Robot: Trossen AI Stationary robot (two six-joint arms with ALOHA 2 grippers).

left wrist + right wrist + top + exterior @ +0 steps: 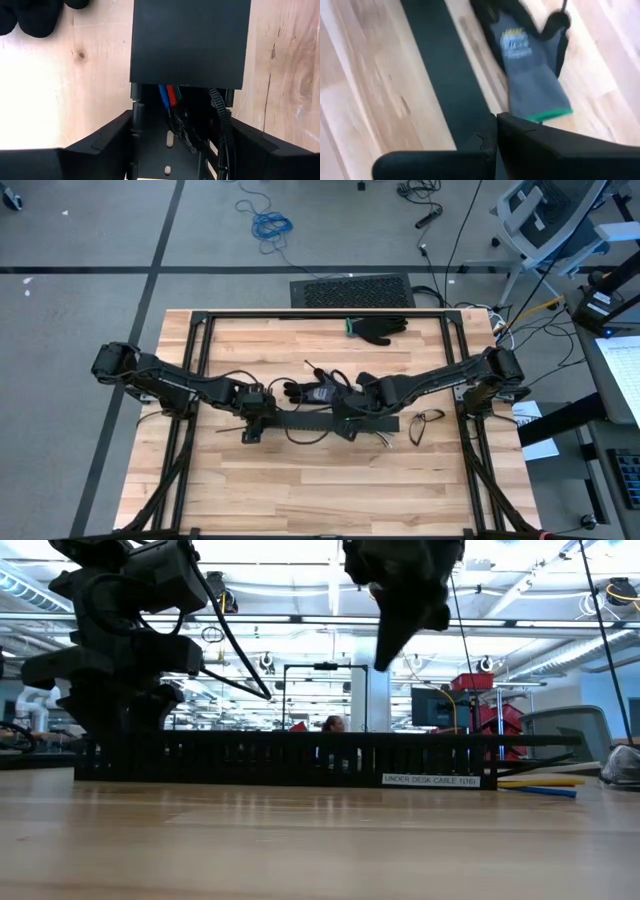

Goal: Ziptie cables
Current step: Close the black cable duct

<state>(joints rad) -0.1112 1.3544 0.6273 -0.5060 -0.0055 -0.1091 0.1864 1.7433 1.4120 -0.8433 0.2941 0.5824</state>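
While the left tool (252, 416) straddles the black channel's (320, 423) end with fingers apart, the cables (170, 96) lie inside it; the right tool (352, 406), closed and empty, hovers mid-desk (330, 490) beside a grey glove (527, 75).

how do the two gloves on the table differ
One glove lies alone near the table's far edge and looks all black; the other glove lies mid-table between the arms, beside the black channel, showing a grey back with printing. Both have a green cuff edge.
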